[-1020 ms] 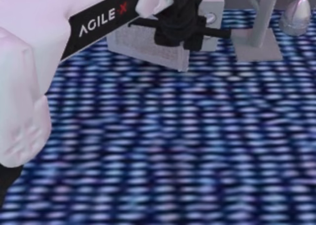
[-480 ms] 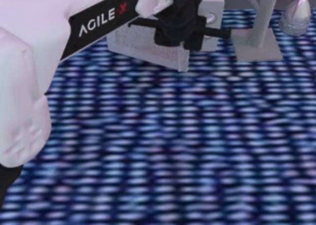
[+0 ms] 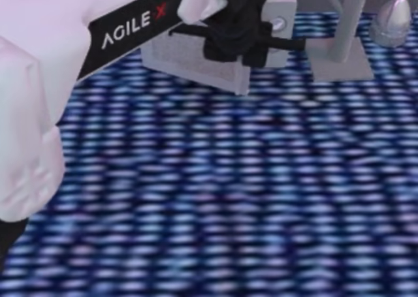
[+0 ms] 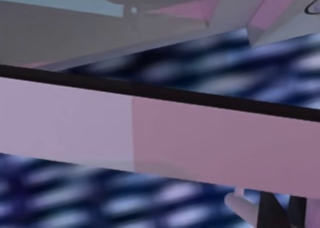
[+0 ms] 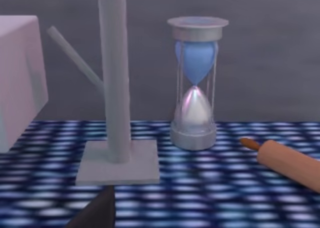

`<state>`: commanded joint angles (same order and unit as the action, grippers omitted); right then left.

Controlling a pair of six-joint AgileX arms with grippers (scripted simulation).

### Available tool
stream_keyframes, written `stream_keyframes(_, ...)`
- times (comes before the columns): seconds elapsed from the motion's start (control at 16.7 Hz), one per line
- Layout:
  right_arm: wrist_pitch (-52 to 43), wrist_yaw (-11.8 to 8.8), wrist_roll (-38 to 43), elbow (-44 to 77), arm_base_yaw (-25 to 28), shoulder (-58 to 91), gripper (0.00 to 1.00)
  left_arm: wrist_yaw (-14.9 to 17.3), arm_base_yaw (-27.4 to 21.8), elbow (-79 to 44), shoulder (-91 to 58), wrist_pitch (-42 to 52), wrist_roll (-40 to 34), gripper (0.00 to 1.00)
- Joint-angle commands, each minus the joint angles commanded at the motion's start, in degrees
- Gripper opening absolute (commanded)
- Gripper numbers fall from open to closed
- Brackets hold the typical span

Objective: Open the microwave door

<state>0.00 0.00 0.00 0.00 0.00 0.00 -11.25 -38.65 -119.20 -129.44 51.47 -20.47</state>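
A blue woven tablecloth (image 3: 228, 192) covered the desk. At its far edge, the boxy light-grey microwave (image 3: 277, 32) had its rigid mesh-windowed door (image 3: 196, 62) ajar, the left gripper (image 3: 236, 39) at its free edge; whether the fingers gripped it could not be told.

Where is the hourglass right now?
The hourglass stands at the table's far edge on the right in the top view, just right of the grey stand with a post, with a wooden rolling pin lying nearby.
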Motion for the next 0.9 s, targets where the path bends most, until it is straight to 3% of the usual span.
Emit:
stream_keyframes(0.36,0.00,0.00,0.00,0.00,0.00,0.00,1.00,2.68,1.15,8.90,5.54,-4.34,5.58,0.00)
stream_keyframes(0.9,0.00,0.00,0.00,0.00,0.00,0.00,1.00,2.87,1.21,9.32,5.82,-4.57,5.87,0.00)
